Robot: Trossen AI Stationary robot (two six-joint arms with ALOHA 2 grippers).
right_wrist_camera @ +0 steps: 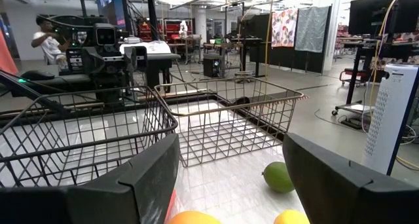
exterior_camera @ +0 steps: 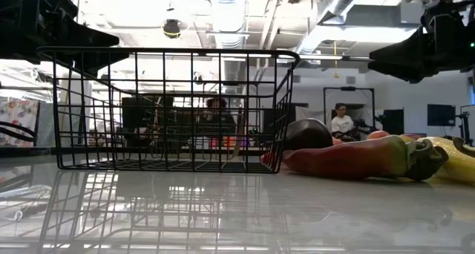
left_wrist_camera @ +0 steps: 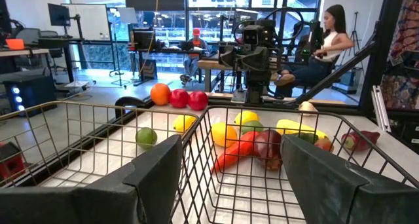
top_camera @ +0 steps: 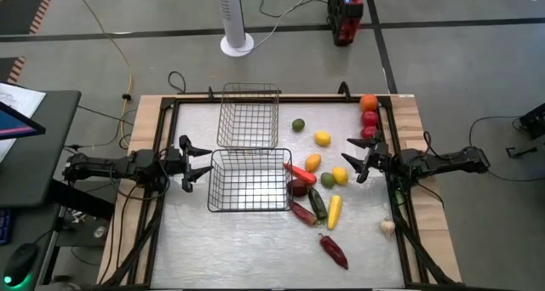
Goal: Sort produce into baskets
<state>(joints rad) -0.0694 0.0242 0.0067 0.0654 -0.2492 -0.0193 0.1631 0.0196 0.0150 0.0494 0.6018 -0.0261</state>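
The darker, wider basket (top_camera: pixel 212 182) stands at the table's middle, and the silvery, narrower basket (top_camera: pixel 224 114) stands just beyond it toward the far edge. Both look empty. The produce lies to their right: a lime (top_camera: pixel 298 125), a lemon (top_camera: pixel 322 139), an orange (top_camera: pixel 368 102), two red apples (top_camera: pixel 370 119), a long red pepper (top_camera: pixel 300 173), a dark purple piece (top_camera: pixel 298 189), a yellow long piece (top_camera: pixel 334 211) and a red pepper (top_camera: pixel 334 251). My left gripper (top_camera: pixel 203 161) is open, level, left of the dark basket. My right gripper (top_camera: pixel 351 159) is open, level, above the produce's right side.
A whitish garlic-like piece (top_camera: pixel 388 227) lies near the right rail. A dark frame (top_camera: pixel 170 104) borders the table. A white fan base (top_camera: pixel 237 44) stands beyond the far edge. People sit in the room behind (left_wrist_camera: pixel 327 34). Bare tabletop lies toward the near edge (top_camera: pixel 238 248).
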